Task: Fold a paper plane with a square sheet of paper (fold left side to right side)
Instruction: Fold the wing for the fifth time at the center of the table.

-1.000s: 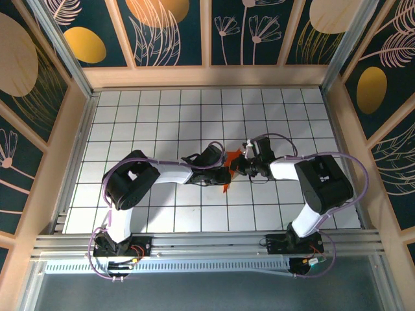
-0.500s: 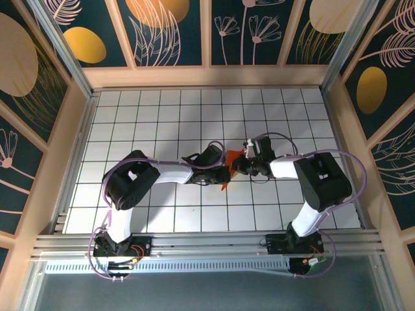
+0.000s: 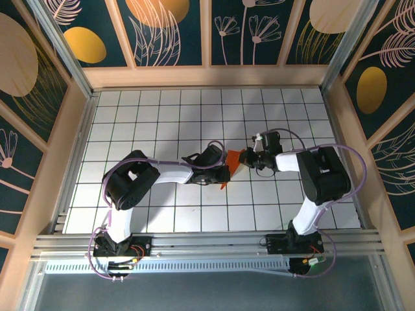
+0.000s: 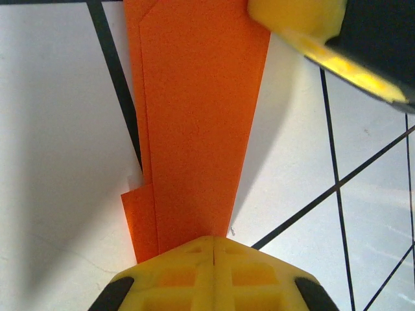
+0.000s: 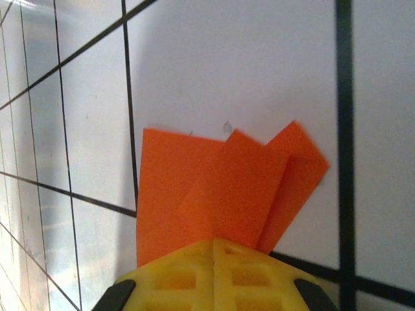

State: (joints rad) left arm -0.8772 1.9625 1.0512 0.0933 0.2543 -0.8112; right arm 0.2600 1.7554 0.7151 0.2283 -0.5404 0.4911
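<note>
The square sheet of paper is now a narrow, layered orange paper plane (image 3: 232,158) lying on the white grid table between both arms. My left gripper (image 3: 225,173) is shut, its tips resting on the near part of it. In the left wrist view the long orange strip (image 4: 198,116) runs away from under the shut yellow jaws (image 4: 214,241), and a finger of the right gripper (image 4: 298,19) shows at the top. My right gripper (image 3: 246,157) is shut too. In the right wrist view, overlapping folded flaps (image 5: 220,188) fan out from under its tips (image 5: 214,243).
The white tiled table (image 3: 162,116) with black grid lines stretches out on all sides. Wooden walls (image 3: 207,76) enclose it at the back and on both sides. A metal rail (image 3: 207,243) carrying both arm bases runs along the near edge.
My right gripper has shifted slightly back and to the right, and its wrist has turned, so more orange paper shows. The left arm has stayed still.
</note>
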